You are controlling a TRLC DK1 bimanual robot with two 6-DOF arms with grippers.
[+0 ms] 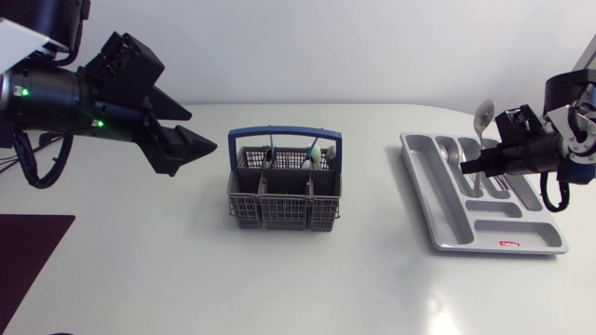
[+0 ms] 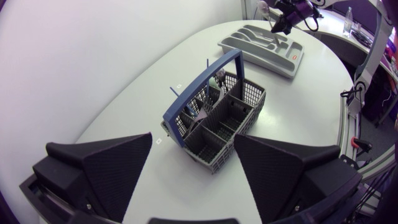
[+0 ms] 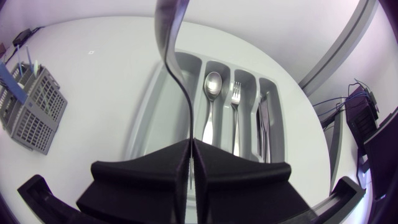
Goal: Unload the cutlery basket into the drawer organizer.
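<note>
Head view: at the frame's right, the right gripper (image 1: 473,166) is clamped on a spoon (image 1: 482,116), bowl up, over the drawer organizer (image 1: 521,244). At the upper left, the left gripper (image 1: 186,147) stands apart beside the central cutlery basket (image 1: 284,200).

Left wrist view: the basket sits ahead of the spread fingers, with cutlery inside.

Right wrist view: beyond the gripper, a second spoon (image 3: 212,84) lies beside a fork (image 3: 236,99). Best to tilt the held spoon flat, lower it onto that one, then release.

Red label (image 1: 509,245) on organizer (image 1: 420,186) seems illegible

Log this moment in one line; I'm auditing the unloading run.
right jaws: shut on spoon over drawer organizer | left jaws: open, apart from cutlery basket | basket holds utensils
</note>
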